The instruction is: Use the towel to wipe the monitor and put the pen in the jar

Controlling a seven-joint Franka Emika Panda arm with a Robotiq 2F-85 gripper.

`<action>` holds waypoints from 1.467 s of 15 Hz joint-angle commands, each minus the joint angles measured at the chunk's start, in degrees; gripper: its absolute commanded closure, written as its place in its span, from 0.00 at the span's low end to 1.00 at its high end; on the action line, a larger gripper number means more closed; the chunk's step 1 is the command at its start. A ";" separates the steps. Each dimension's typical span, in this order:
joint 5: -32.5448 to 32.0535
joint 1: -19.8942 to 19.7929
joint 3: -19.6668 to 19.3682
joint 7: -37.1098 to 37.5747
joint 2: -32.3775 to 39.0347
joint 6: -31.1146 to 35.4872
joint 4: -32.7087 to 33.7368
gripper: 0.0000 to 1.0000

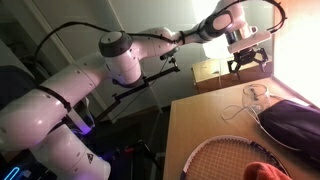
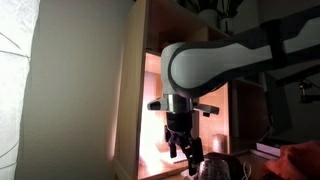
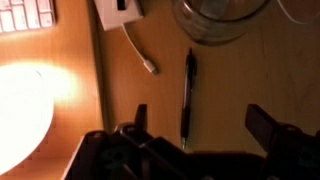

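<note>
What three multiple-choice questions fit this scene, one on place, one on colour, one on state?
1. Where is the pen?
A. on the floor
B. on the table below the claw
C. held in the claw
2. What colour is the pen?
A. black
B. red
C. white
3. How is the claw?
A. shut on the pen
B. shut, empty
C. open, empty

1 B: the wrist view shows it lying on bare wood.
2 A: its barrel is dark throughout.
3 C: its fingers stand wide apart, holding nothing.
</note>
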 commanded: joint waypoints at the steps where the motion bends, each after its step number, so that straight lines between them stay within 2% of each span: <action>1: 1.74 -2.43 2.68 -6.48 0.19 0.02 2.77 0.00; 9: -1.18 -2.85 3.12 -10.30 -1.22 -2.75 4.72 0.00; 15: -2.36 -3.36 3.49 -10.21 -2.59 -6.24 7.92 0.00; 18: -3.30 -3.73 5.56 -10.32 -2.07 -6.55 7.98 0.00; 22: -2.25 -4.67 7.63 -10.01 -2.07 -1.59 8.20 0.00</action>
